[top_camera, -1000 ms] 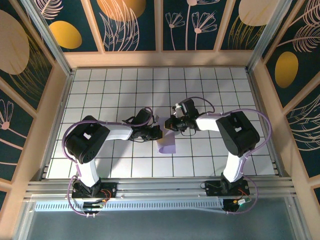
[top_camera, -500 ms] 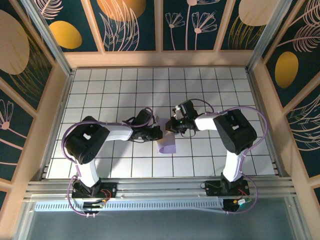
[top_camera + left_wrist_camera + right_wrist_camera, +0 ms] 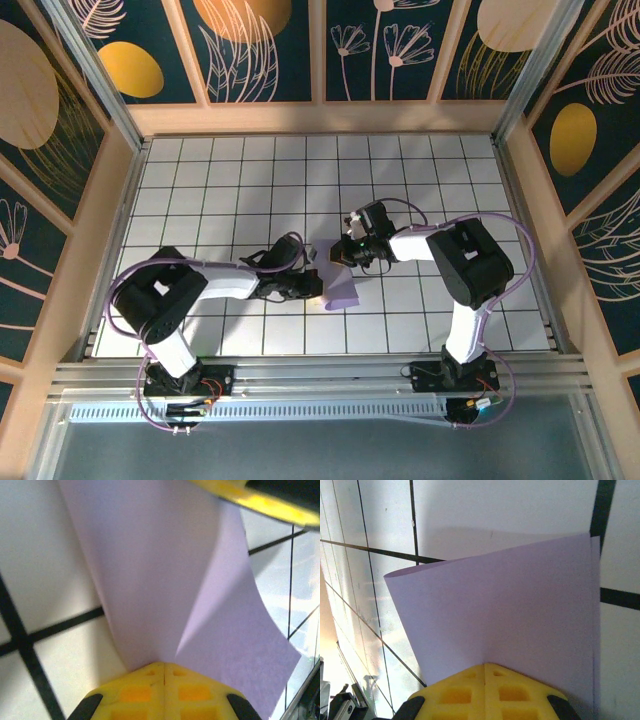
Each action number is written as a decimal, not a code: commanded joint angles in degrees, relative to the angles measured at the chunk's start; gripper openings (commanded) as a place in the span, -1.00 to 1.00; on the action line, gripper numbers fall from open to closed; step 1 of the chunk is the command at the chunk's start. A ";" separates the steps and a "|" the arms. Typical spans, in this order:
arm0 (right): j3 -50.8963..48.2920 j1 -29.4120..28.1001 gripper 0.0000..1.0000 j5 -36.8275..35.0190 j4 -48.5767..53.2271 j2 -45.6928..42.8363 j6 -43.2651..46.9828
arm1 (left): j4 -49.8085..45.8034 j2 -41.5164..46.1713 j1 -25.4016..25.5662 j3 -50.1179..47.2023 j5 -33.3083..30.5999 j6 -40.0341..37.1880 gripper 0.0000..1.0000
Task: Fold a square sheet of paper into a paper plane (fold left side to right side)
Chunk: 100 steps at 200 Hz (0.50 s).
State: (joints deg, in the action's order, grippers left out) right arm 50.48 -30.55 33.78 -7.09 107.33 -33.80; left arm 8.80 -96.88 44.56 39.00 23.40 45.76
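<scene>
So the sheet of paper [image 3: 340,288] is doubled over on itself right now, more of a loose curl than a flat crease. From the right wrist camera you can see the top layer arching over a rounded bend, with a thin sliver of the bottom layer peeking out along one edge. Its long side runs roughly from the near edge of the table [image 3: 240,180] toward the far edge, tilted a touch. No pointed end on it, just a narrow folded rectangle. It sits around the middle of the table, a bit toward the near edge.

Compared with a second ago, the left arm has swung its elbow out toward the left edge and dropped lower. The left gripper [image 3: 318,287] has slid toward the near edge, and more of the purple shows from above. The right gripper [image 3: 347,258] has crept slightly lower.

Both are pinched tight on the paper. The left one has the sheet's left side, and the right one has the far end. In each wrist view the yellow fingers [image 3: 135,692] meet with the sheet coming straight out from between them.
</scene>
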 commanded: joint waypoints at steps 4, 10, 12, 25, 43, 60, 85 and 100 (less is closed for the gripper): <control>-1.96 0.22 -1.00 -5.37 5.21 1.95 0.59 | -6.20 1.92 1.14 -3.32 2.00 1.98 -0.90; -1.96 0.22 -1.00 -5.39 5.21 1.85 0.61 | -5.83 2.47 1.14 -3.28 2.09 2.32 -0.90; -1.96 0.22 -1.00 -5.37 5.17 1.86 0.59 | -5.68 2.66 1.14 -3.20 2.05 2.43 -0.89; -2.18 0.22 -1.00 -5.42 5.07 1.66 0.62 | -5.37 4.14 1.08 -2.24 1.34 2.91 -0.89; -2.72 0.22 -1.00 -5.49 4.45 1.40 -0.04 | -5.33 6.32 0.50 -0.60 -0.04 3.55 -0.87; -3.50 0.22 -1.00 -5.17 3.13 1.04 -1.11 | -4.06 8.06 -0.63 0.18 -0.93 4.48 -0.86; -3.82 0.18 -1.00 -5.21 2.54 0.63 -1.61 | -1.13 7.85 -1.41 0.80 -0.49 5.02 -0.85; -3.83 0.20 -1.00 -5.17 2.58 0.60 -1.51 | -0.14 5.56 -1.41 1.66 0.98 4.72 -0.85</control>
State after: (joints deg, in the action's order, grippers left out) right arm 49.10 -30.52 33.65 -9.43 106.91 -35.07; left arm 6.59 -89.47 43.44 38.76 23.35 49.47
